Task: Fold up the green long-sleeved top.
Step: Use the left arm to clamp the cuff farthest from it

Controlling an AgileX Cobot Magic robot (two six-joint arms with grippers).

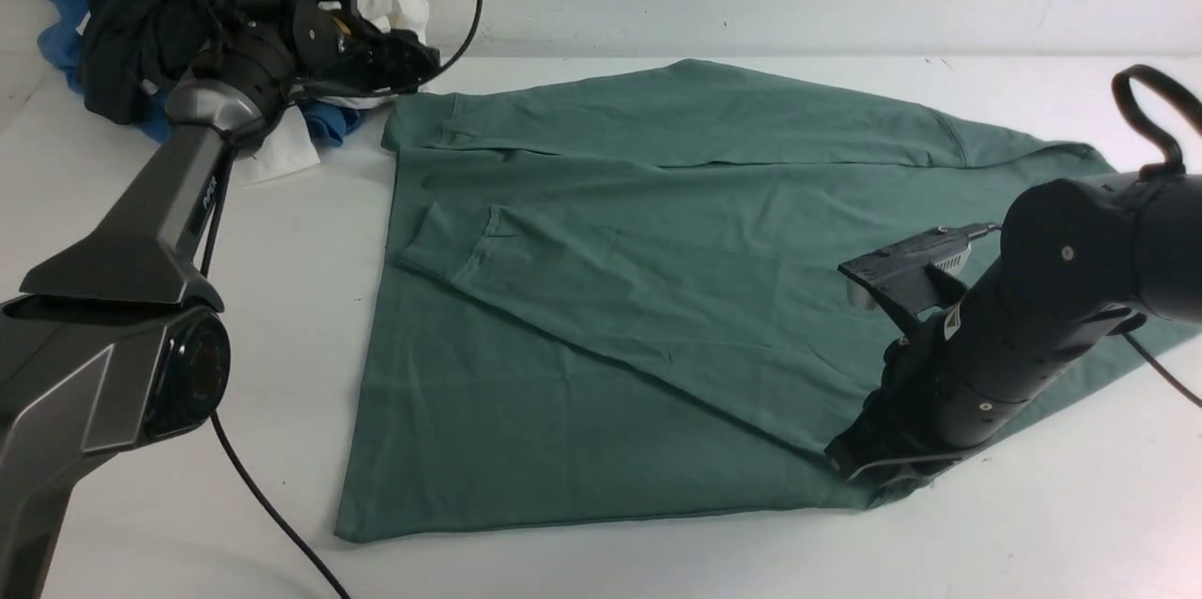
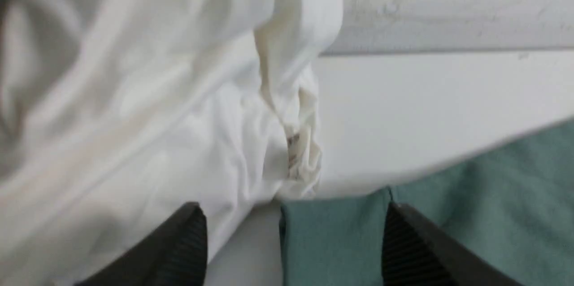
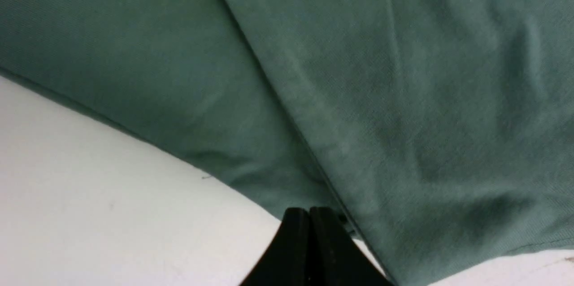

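Green top (image 1: 601,158) lies flat, sleeve (image 1: 563,289) folded across. My left pincer (image 2: 293,221) gapes, empty, at its far-left corner; my right pincer (image 3: 309,216) is shut.

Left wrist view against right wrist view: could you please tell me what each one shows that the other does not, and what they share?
Only the left wrist view shows a crumpled white garment, the wall, and the left tool open, with one end of the green top between its sides. Only the right wrist view shows a long diagonal fold edge across the cloth and the right tool shut at the cloth's border. Both show the green top lying on the white table.
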